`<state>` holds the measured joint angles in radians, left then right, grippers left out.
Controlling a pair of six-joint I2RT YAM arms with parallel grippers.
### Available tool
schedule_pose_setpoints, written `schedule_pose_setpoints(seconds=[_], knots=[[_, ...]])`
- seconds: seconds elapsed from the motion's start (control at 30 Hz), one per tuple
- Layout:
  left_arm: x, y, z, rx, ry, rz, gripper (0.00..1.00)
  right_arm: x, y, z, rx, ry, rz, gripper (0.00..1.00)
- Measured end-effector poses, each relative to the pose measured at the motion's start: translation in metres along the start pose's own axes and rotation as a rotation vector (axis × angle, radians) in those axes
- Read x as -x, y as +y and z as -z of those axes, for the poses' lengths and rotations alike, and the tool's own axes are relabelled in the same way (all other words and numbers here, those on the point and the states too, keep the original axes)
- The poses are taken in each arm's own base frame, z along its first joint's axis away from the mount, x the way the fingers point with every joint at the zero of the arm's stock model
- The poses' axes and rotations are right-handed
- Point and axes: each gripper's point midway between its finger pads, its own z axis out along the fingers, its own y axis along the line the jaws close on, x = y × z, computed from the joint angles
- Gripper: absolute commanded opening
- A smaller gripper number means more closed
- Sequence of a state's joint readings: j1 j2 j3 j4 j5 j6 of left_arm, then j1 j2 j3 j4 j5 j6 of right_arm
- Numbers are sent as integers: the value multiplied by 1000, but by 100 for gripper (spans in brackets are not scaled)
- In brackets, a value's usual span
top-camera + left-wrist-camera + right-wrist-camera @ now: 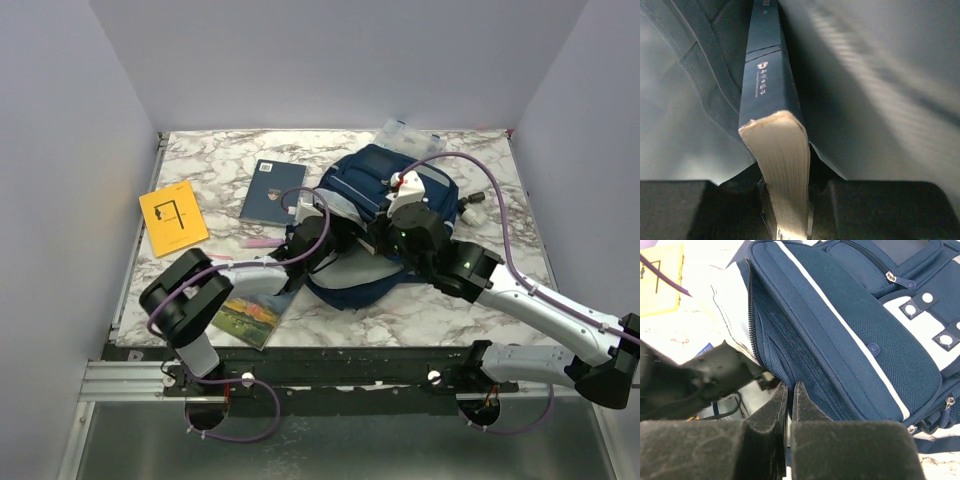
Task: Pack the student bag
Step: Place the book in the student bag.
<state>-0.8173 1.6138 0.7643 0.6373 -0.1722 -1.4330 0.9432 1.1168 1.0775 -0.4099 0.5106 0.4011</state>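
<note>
As my left hand [790, 212] clamps book [767, 90] inside student bag [385, 180], right hand [789, 400] pinches lip; blue book [272, 190], yellow booklet [172, 218] unpacked.

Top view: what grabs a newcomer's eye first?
The navy backpack in the middle of the table, with both sets of jaws at it. The left jaws are shut on a thick dark book inside what looks like the bag's dim interior; the right jaws appear to pinch the edge of its opening. A yellow booklet stands out at the table's left.
</note>
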Motion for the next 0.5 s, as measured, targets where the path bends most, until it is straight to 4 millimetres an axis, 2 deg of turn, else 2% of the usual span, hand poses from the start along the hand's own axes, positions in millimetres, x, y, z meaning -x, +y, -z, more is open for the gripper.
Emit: schedule_pose_setpoints(seconds=[0.1,0.23,0.3,0.43,0.5], knots=[[-6,9,-21,2,-15,8,0,1,-1,-2,8,-2,0,1],[-6,30,-43,29,-67,28,0,-6,-4,-7,9,7,-3,1],[-3,37,-53,39,-99,38,6,-10,-6,-8,5,17,0,1],[-1,35,-62,38,-119,55,51,-11,-10,-8,-2,16,-4,0],[-1,32,-64,41,-120,65,82,-7,-12,-6,-4,7,-11,1]])
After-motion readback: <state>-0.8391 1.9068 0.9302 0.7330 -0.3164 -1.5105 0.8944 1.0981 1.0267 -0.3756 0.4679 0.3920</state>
